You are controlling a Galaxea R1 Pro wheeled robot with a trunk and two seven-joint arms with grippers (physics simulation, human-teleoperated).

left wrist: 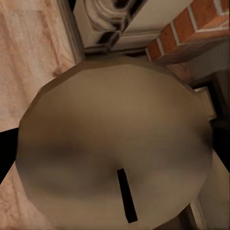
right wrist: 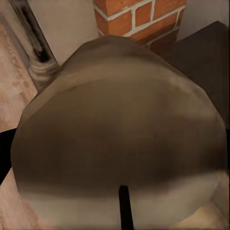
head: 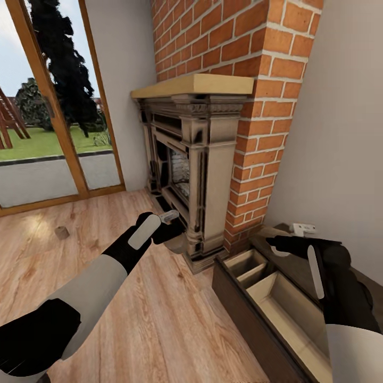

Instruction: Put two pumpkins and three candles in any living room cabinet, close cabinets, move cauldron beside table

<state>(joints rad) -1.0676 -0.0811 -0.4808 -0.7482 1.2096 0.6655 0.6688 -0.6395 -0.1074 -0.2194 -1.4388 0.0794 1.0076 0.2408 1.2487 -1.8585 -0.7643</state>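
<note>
A beige candle with a dark wick sits right in front of the left wrist camera, and my left gripper is shut on it low beside the fireplace base. Another candle sits just as close in the right wrist view, held by my right gripper above the dark brown cabinet. The cabinet's drawer stands open and shows pale beige compartments. A third candle stands on the wooden floor at the left. Pumpkins, cauldron and table are out of view.
An ornate beige-and-black fireplace in a brick chimney stands straight ahead. Glass doors to a garden fill the left wall. A small white part of my right gripper shows above the cabinet. Open wooden floor lies between my arms.
</note>
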